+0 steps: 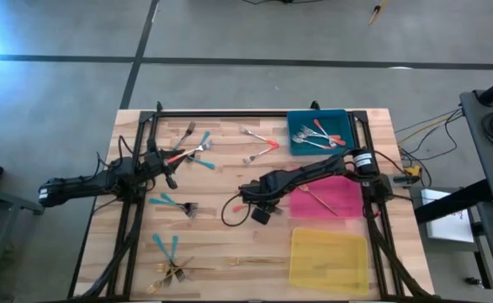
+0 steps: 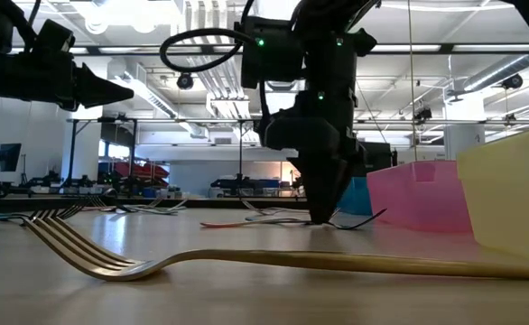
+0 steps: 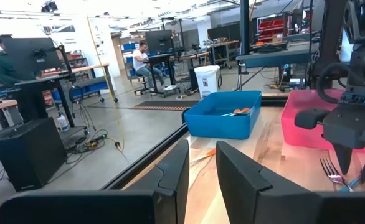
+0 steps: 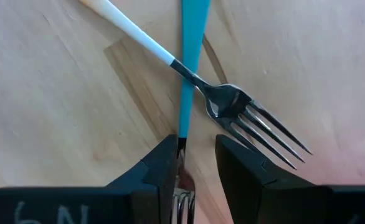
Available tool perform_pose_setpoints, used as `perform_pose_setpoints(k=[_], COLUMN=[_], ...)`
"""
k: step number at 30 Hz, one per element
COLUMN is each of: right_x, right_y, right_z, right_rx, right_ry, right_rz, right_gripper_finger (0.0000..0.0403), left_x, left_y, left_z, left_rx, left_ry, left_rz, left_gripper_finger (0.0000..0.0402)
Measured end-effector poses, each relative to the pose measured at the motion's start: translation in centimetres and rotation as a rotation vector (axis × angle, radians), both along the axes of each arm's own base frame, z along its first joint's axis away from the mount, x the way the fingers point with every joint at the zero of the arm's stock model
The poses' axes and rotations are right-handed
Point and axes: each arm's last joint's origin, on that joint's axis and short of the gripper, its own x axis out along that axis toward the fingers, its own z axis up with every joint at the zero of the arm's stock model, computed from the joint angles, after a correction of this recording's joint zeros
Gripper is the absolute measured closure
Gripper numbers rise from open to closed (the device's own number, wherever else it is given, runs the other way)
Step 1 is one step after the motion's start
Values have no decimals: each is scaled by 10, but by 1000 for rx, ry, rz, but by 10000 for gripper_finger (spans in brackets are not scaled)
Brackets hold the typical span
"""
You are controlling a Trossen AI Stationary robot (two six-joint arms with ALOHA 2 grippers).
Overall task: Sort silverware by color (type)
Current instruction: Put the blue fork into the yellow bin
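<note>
Wooden table (image 1: 230,240) with scattered forks (image 1: 176,204), blue (image 1: 297,150), pink (image 1: 347,198), yellow trays (image 1: 328,257).

Overhead down; low level — both sharing pink tray (image 1: 335,195)

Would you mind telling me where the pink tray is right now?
In the high view, the pink tray lies on the table's right side, between the blue tray and the yellow tray, partly under the right arm.

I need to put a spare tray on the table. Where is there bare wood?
The widest bare patch is the table between the gold forks and the yellow tray. A smaller one lies by the far edge between scattered forks and the blue tray. The left half, under the left gripper, is crowded; the right gripper works mid-table.
</note>
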Motion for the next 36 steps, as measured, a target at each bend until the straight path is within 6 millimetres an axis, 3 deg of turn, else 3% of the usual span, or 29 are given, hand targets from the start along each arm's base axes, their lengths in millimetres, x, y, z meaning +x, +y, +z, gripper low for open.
perform_pose_setpoints(k=[9,13,19,25,36], right_x=[3,3,2,1,4], right_y=[1,1,1,1,1], right_z=[-28,-30,-22,-14,29], right_rx=[-6,1,28,63,79], right_ry=[71,79,63,47,91], right_rz=[26,28,45,59,67], right_gripper_finger=[300,314,385,392,393], left_x=[0,0,0,0,0], left_y=[0,0,0,0,0], left_z=[0,0,0,0,0], left_rx=[0,0,0,0,0], left_ry=[0,0,0,0,0], left_rz=[0,0,0,0,0], left_gripper_finger=[337,337,337,337,337])
